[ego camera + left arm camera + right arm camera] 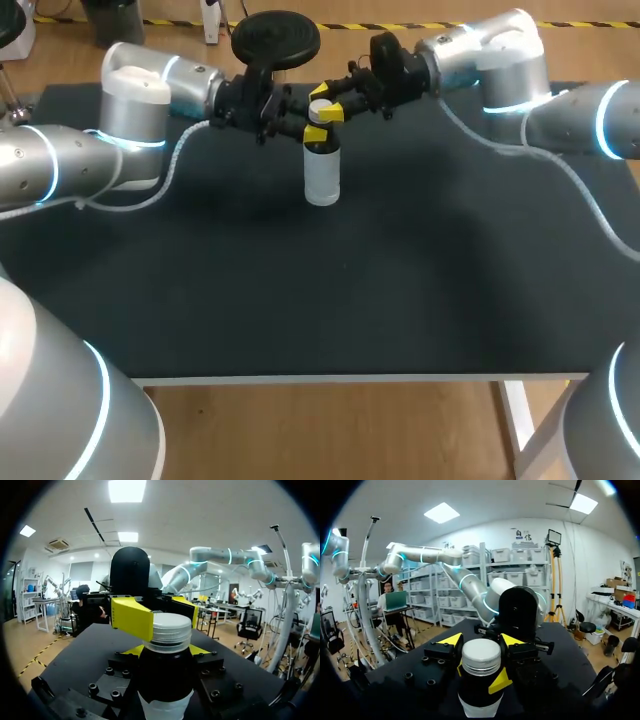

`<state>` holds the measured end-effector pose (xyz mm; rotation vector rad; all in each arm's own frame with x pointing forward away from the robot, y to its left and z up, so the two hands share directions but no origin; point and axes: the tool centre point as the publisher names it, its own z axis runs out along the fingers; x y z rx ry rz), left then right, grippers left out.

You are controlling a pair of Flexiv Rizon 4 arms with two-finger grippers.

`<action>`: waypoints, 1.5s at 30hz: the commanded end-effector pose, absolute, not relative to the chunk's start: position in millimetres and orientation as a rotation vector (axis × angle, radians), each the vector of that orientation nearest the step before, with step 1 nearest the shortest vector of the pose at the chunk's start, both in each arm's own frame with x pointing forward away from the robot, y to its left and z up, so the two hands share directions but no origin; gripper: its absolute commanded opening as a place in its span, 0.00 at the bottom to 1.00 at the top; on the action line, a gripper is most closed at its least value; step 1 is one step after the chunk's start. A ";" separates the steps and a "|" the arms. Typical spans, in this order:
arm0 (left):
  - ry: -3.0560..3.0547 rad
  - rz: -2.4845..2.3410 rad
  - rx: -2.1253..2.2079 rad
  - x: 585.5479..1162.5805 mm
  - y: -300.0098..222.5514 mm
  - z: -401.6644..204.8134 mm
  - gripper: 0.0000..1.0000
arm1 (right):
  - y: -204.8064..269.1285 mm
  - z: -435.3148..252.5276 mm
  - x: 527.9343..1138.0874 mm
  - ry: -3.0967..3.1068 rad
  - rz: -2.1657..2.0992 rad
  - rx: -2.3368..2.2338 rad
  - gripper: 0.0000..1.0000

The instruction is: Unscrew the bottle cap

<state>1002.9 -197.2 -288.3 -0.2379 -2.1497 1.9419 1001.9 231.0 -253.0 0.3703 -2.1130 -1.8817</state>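
A bottle (322, 175) with a pale body, black shoulder and white cap (320, 106) stands upright at the back middle of the black table. My left gripper (316, 135) comes in from the left and is shut on the bottle's black shoulder just under the cap. My right gripper (323, 108) comes in from the right and is shut on the cap. In the left wrist view the cap (171, 630) rises ahead of my left gripper (166, 652), with the right gripper's yellow fingers (132, 617) around it. In the right wrist view my right gripper (481, 645) flanks the cap (481, 656).
The black table top (400, 280) stretches wide in front of the bottle, ending at a white front edge (350, 378). A grey cable (565, 175) from the right arm lies across the right side, and another cable (170, 175) hangs by the left arm.
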 end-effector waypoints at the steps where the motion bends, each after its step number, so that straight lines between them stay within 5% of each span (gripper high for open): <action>1: -2.147 1.939 -0.243 1004.5 -200.0 -289.9 0.00 | 235.7 -258.4 1008.8 -1.675 -1.512 0.829 0.00; 26: -2.147 1.939 -0.243 1004.5 -200.0 -289.9 0.00 | 236.4 -241.6 1002.5 -1.646 -1.345 0.930 0.00; 28: -2.147 1.939 -0.243 1004.5 -200.0 -289.9 0.00 | 236.0 -242.3 1002.0 -1.649 -1.332 0.927 0.25; 30: -2.147 1.939 -0.243 1004.5 -200.0 -289.9 0.00 | 235.8 -243.0 1001.5 -1.653 -1.336 0.925 0.00; 45: -2.147 1.939 -0.243 1004.5 -200.0 -289.9 0.00 | 210.2 -231.2 1012.9 -1.777 -1.518 0.847 0.00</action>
